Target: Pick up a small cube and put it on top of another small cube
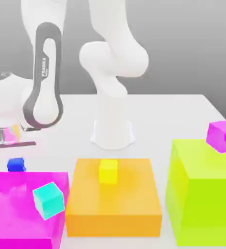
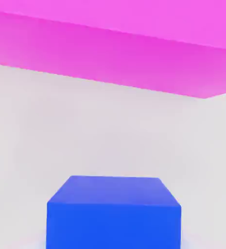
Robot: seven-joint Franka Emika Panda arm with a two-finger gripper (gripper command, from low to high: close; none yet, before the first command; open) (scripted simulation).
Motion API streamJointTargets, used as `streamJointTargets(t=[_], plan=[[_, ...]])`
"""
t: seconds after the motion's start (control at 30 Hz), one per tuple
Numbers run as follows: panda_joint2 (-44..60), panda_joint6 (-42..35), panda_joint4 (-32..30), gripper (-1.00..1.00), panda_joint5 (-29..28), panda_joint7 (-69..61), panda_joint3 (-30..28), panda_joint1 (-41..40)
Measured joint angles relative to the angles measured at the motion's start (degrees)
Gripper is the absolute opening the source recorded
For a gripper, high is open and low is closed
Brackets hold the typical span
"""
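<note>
A small blue cube [image 1: 16, 165] rests on the white table, just behind the big magenta block [image 1: 17, 204] at the exterior view's left. My gripper [image 1: 10, 137] hangs right above the blue cube and is shut; whether it grips the cube I cannot tell. The hand view has the blue cube [image 2: 113, 212] close up, with the magenta block's wall [image 2: 114, 53] beyond it. Other small cubes sit on blocks: a cyan one [image 1: 49, 200] on the magenta block, a yellow one [image 1: 108, 171] on the orange block [image 1: 114, 204], and a magenta one [image 1: 223, 135] on the lime block [image 1: 204, 194].
The arm's white base [image 1: 113, 129] stands mid-table behind the orange block. The three big blocks line the front of the white table [image 1: 173, 116], with narrow gaps between them. Bare table lies behind the lime block at the exterior view's right.
</note>
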Motion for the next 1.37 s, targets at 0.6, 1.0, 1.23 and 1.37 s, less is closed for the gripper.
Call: streamJointTargets(t=[0.6, 1.0, 1.23, 1.37], plan=[[-10.6, -25.9, 12.6, -1.0, 12.2, 33.1, 11.1, 19.5], [-21.5, -41.6, 20.8, -1.0, 2.5, 62.5, 32.6, 35.1], [-22.6, -41.0, 20.3, -1.0, -2.5, 74.4, 43.6, 40.5], [-21.8, -38.9, 19.0, 1.0, -2.7, 74.6, 44.0, 40.5]])
